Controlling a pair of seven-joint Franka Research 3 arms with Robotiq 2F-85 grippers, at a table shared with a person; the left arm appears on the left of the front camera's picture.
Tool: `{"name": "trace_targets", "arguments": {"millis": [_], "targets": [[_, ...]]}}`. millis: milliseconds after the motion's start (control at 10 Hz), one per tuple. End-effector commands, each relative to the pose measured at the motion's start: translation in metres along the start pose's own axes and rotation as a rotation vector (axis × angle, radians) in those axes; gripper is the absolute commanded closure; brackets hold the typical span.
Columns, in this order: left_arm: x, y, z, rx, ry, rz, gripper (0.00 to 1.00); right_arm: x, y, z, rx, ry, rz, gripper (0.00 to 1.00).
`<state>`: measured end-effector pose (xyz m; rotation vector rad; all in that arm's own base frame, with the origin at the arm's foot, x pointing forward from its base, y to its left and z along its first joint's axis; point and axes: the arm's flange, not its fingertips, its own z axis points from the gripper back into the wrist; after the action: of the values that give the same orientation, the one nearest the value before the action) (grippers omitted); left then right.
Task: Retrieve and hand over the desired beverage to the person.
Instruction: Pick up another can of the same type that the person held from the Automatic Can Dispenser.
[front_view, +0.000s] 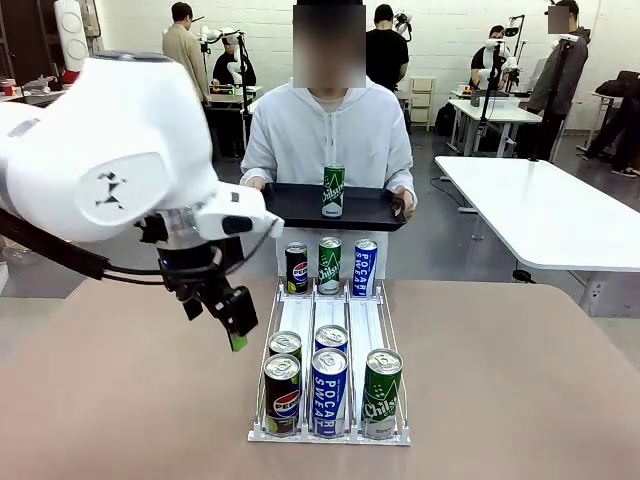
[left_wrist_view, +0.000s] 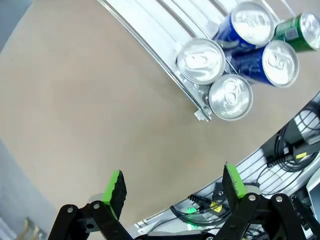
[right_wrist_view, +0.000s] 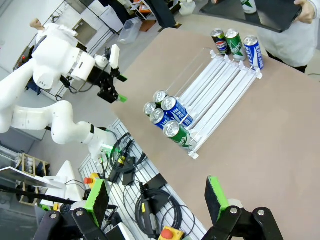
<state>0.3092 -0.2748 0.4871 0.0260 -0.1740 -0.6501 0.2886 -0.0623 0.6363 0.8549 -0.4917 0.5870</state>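
Note:
A person (front_view: 328, 130) in a white hooded jacket stands at the far side, holding a black tray (front_view: 290, 205) on which a green can (front_view: 333, 190) stands upright. On the table a white wire rack (front_view: 330, 320) holds beverage cans: two Pepsi (front_view: 283, 395), two blue Pocari Sweat (front_view: 329, 390) and a green Chilsung (front_view: 381, 393) at the near end, and three more at the far end (front_view: 329, 265). My left gripper (front_view: 215, 325) hangs open just left of the rack's near cans (left_wrist_view: 201, 61), holding nothing. My right gripper (right_wrist_view: 156, 196) is open high above the table edge, far from the rack (right_wrist_view: 215, 85).
Bare brown tabletop (front_view: 130, 400) lies left and right of the rack. Cables and a red stop button (right_wrist_view: 167, 234) lie below the table edge in the right wrist view. A white table (front_view: 540, 210) and other people stand in the background.

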Motion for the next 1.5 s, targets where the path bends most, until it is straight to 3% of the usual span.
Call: {"name": "trace_targets", "arguments": {"millis": [0, 400, 600, 700, 1200, 1400], "targets": [[0.012, -0.029, 0.0, 0.088, 0.077, -0.023, 0.0, 0.002, -0.001, -0.001, 0.031, -0.022, 0.016, 0.0], [0.029, -0.07, -0.02, 0.166, 0.147, -0.079, 0.0, 0.002, -0.001, -0.001, 0.031, -0.022, 0.016, 0.0], [0.027, -0.07, -0.009, 0.224, 0.097, 0.005, 0.0, 0.002, -0.001, -0.001, 0.031, -0.022, 0.016, 0.0], [0.024, -0.068, -0.023, 0.147, 0.135, -0.09, 0.0, 0.002, -0.001, -0.001, 0.031, -0.022, 0.016, 0.0], [0.024, -0.068, -0.023, 0.147, 0.135, -0.09, 0.0, 0.002, -0.001, -0.001, 0.031, -0.022, 0.016, 0.0], [0.028, -0.077, -0.03, 0.2, 0.137, 0.006, 0.0, 0.002, -0.001, -0.001, 0.031, -0.022, 0.016, 0.0]]}}
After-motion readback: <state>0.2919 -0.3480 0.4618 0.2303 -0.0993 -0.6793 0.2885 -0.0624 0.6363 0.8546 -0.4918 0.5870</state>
